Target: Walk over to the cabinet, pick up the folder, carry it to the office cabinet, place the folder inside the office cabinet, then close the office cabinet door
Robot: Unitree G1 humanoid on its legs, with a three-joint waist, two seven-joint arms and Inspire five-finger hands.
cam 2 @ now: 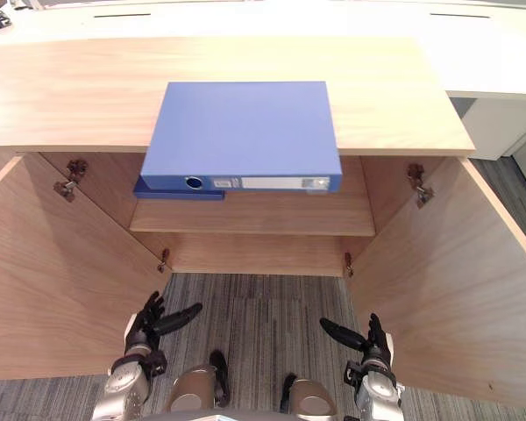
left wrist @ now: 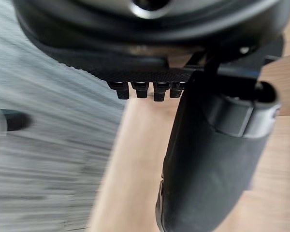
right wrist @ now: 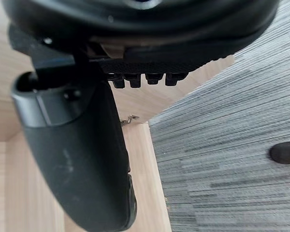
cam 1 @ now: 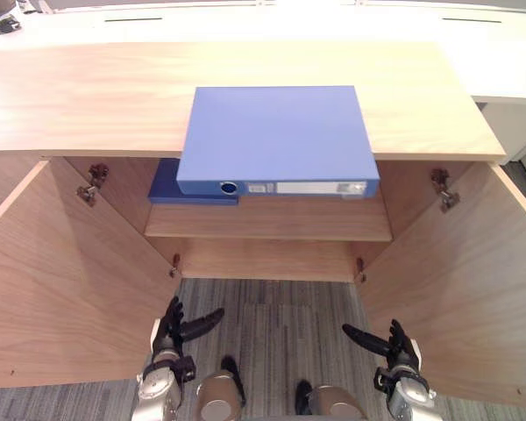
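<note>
Pick-up stood not yet begun: the blue folder (cam 1: 276, 136) lay on the cabinet's top surface (cam 1: 88, 96), spine overhanging the front edge, while the left hand (cam 1: 171, 329) and right hand (cam 1: 396, 344) hung low, fingers relaxed, empty. The next move likely called for raising the left hand to that spine. A darker folder (cam 1: 171, 189) on the shelf (cam 1: 272, 219) was mostly hidden beneath.

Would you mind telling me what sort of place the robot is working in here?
Most likely an office: a blue folder lies on a wooden cabinet with both doors open, a darker folder sits on its shelf, and grey carpet lies underfoot.
</note>
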